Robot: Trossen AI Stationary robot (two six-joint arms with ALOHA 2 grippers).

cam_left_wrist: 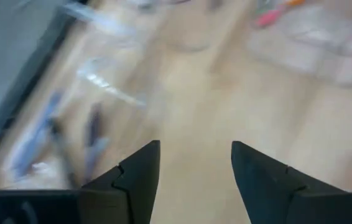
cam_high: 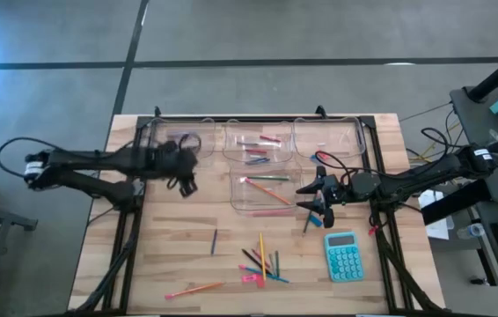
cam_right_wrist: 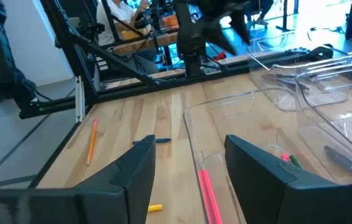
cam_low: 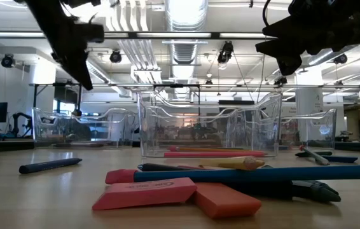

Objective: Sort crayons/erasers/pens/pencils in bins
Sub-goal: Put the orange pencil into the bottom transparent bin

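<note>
While four clear bins sit on the desk [cam_high: 179, 264], three line its far edge and a fourth bin [cam_high: 267, 191] lies just nearer, toward the middle. Starting at 11 o'clock, the left bin [cam_high: 174, 141] holds a couple of dark sticks, blurred in the left wrist view. The left gripper [cam_high: 183, 176] hangs at this bin's near edge, its fingers [cam_left_wrist: 140, 174] spread apart with nothing between them. At 12 o'clock the middle bin [cam_high: 258, 143] holds several pink and dark pieces, too small to sort. The fourth bin carries long thin pencils [cam_high: 268, 187]: an orange-pink one and a green one at least. At 1 o'clock the right bin [cam_high: 326, 138] holds a few small pieces, blue and red.

The right gripper [cam_high: 312, 199] hovers at the fourth bin's right wall, fingers [cam_right_wrist: 132, 171] wide apart and gripping nothing.

Open wood runs along the left side, where one dark pen [cam_high: 215, 240] lies alone. At 6 o'clock a loose heap of sticks [cam_high: 262, 262] crowds the near edge, with one orange pencil [cam_high: 194, 289] apart at 7 o'clock. One teal calculator [cam_high: 343, 256] sits at 5 o'clock.
</note>
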